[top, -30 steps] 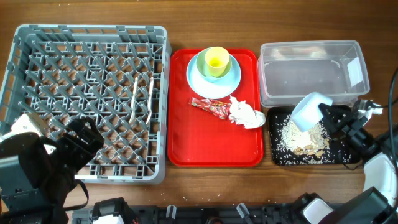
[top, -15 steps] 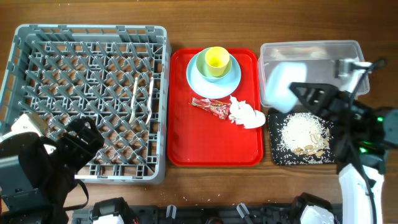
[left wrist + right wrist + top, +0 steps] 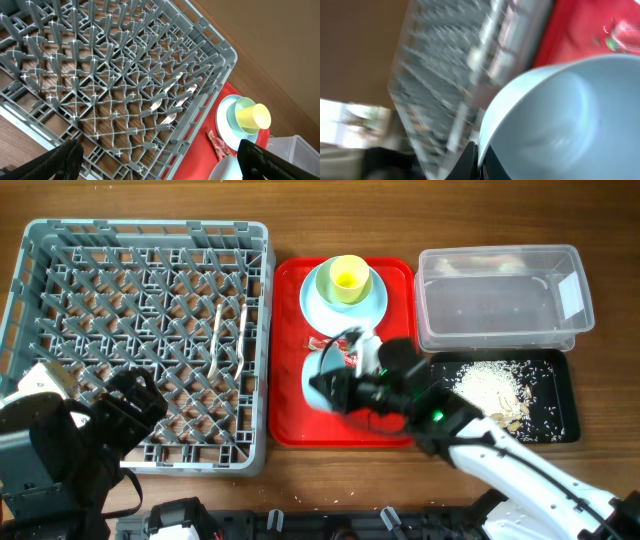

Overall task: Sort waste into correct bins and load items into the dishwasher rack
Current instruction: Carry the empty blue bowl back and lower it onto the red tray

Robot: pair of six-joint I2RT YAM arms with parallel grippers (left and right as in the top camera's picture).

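My right gripper (image 3: 345, 385) is shut on the rim of the small light blue bowl (image 3: 320, 375) and holds it over the red tray, near the dishwasher rack (image 3: 140, 345). In the right wrist view the bowl (image 3: 560, 120) fills the lower right of the frame, its rim pinched between the fingers (image 3: 479, 155). The red wrapper (image 3: 343, 352) is partly hidden by the arm; the napkin barely shows. The yellow-green cup (image 3: 348, 277) stands on the light blue plate (image 3: 372, 305). The fork and spoon (image 3: 228, 335) lie in the rack. Rice scraps (image 3: 490, 385) lie in the black tray (image 3: 555, 415). My left gripper (image 3: 160, 165) is open above the rack's near edge.
The clear tub (image 3: 500, 295) stands at the back right, behind the black tray. The red tray (image 3: 290, 420) lies between the rack and the bins. My right arm reaches across from the bottom right over the tray's right side.
My right arm has swung left with the bowl, from the bins at the right to above the red tray. The left arm has not moved.
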